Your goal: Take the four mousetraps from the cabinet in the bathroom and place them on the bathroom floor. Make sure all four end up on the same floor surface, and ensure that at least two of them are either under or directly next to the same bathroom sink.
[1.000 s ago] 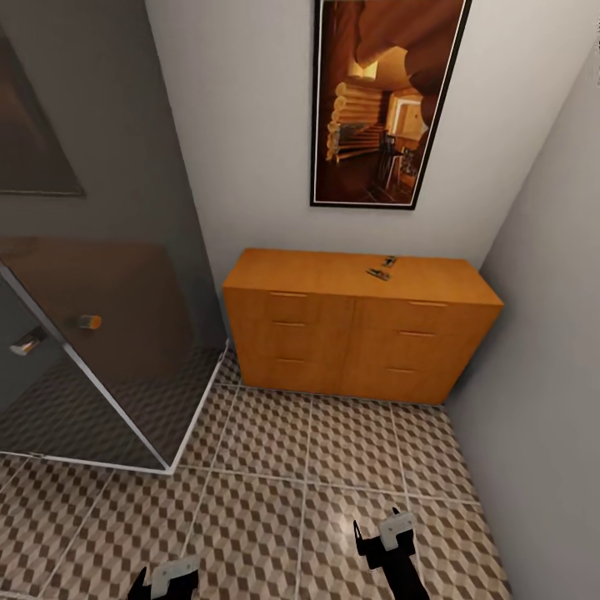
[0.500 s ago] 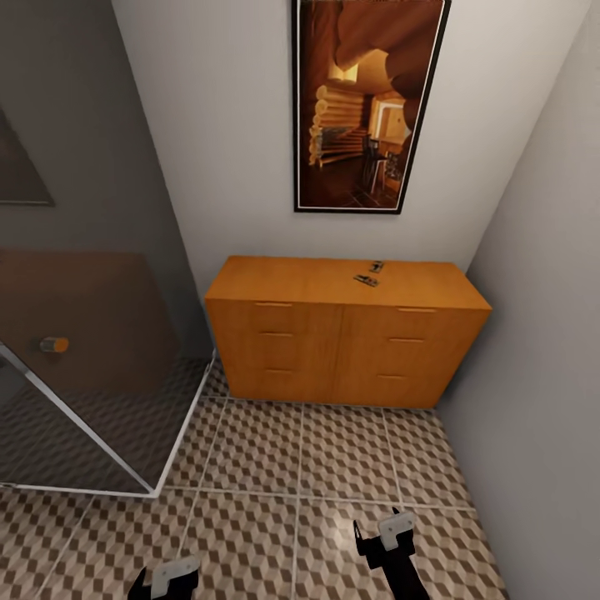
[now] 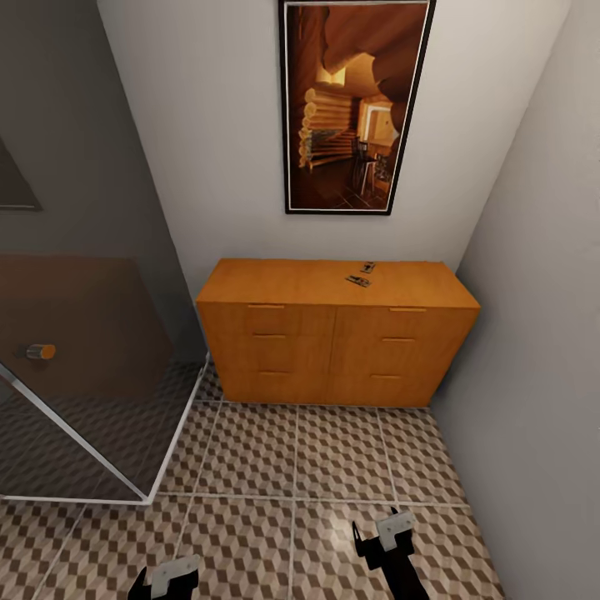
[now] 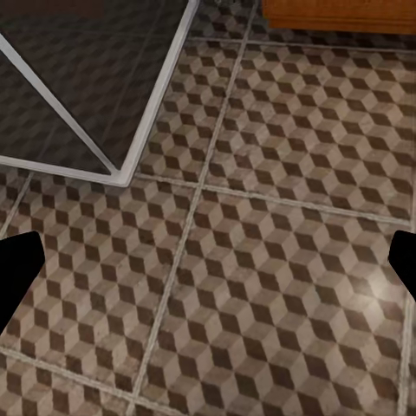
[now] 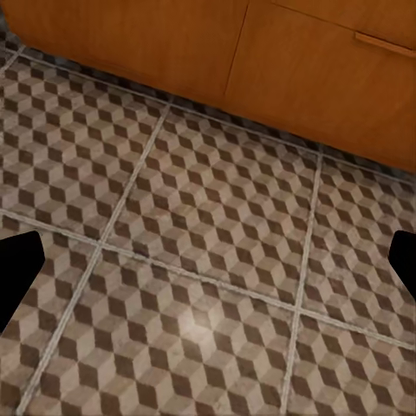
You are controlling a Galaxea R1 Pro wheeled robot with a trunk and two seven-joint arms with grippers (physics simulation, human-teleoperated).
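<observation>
The orange-brown cabinet (image 3: pixel 333 346) stands against the far wall, its drawers shut. Two small mousetraps (image 3: pixel 358 281) (image 3: pixel 367 267) lie close together on its top, right of the middle. The cube-patterned bathroom floor (image 3: pixel 333 454) stretches from the cabinet to me. My left gripper (image 3: pixel 162 581) and right gripper (image 3: pixel 377 528) hang low over the tiles at the near edge of the head view, far from the cabinet. In both wrist views the dark fingertips (image 4: pixel 17 264) (image 5: pixel 403 260) sit wide apart with only floor between them. The cabinet's base (image 5: pixel 217 43) lies ahead of the right gripper. The bathroom sink is out of view.
A glass shower enclosure (image 3: pixel 83 358) with a white frame edge (image 4: pixel 147 113) and a small knob fills the left side. A grey wall (image 3: pixel 542 333) closes the right side next to the cabinet. A framed picture (image 3: pixel 354 108) hangs above the cabinet.
The whole head view has shifted, so the cabinet and picture now sit further left in the picture and the shower shows less. Both grippers keep their places in the view.
</observation>
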